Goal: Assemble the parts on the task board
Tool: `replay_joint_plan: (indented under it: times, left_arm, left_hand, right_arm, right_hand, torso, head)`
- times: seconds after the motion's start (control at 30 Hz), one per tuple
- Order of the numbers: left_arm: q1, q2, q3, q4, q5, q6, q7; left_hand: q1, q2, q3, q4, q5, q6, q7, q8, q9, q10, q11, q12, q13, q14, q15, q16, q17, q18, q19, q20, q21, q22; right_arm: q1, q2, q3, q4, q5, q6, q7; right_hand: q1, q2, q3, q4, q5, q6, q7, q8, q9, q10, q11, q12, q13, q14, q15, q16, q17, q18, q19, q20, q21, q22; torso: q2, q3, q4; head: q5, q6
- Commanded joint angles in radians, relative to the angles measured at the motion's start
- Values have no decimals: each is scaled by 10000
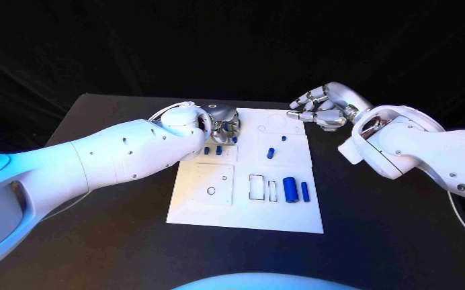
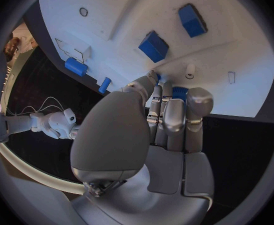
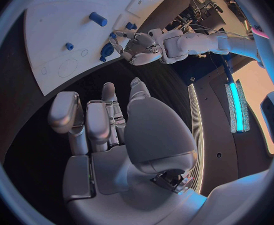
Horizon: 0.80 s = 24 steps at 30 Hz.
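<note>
while your left robot hand reaches for a blue part at the task board's far left, your right robot hand hovers with fingers apart, holding nothing; four loose parts lie mid-board.

Black table stands before a black backdrop that begins just behind its far edge. Beyond the table, right wrist view shows a tan floor and a glowing cyan light strip

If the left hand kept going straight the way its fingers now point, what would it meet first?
Most likely a small blue part right at the fingertips of the left hand; one finger may already touch it, though depth is unclear. Beyond it lies the white task board.
</note>
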Motion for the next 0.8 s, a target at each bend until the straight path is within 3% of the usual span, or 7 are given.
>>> replay_joint_plan:
  times: [0.03,0.53,0.8]
  left_arm:
    - [-9,44,8,-7,-17,68,23]
    - [-24,136,10,-62,72,182,35]
    - [-36,163,10,-82,155,336,41]
  left_hand:
    - [4,53,122,-8,-28,69,3,-96,-35,144,1,-86,-49,121,-8,120,63,-221,96,4,121,114]
    - [-55,6,291,-58,-27,95,4,-236,-98,271,-1,-244,-145,190,-11,278,164,-265,177,6,349,386]
    - [-24,89,545,-183,-30,286,-23,-289,-120,482,-37,-378,-222,243,-36,410,235,-286,201,-1,493,551]
  right_arm:
    - [-6,12,0,10,-107,48,74]
    - [-5,17,0,10,-120,71,66]
    - [-5,23,0,8,-122,91,62]
  right_hand:
    - [99,-24,-70,4,73,6,1,70,11,67,7,-51,-38,7,-78,-63,-34,184,-73,-28,-85,-18]
    - [99,-24,-70,4,73,6,1,70,11,67,7,-51,-38,7,-78,-63,-34,184,-73,-28,-85,-18]
    - [96,-22,-84,7,83,13,-2,77,13,80,6,-68,-64,3,-79,-89,-56,183,-69,-28,-93,-20]
  torso:
    - [-3,3,-8]
    - [-9,8,-3]
    - [-4,5,-1]
  head:
    - [0,-7]
    - [-17,-19]
    - [-41,-33]
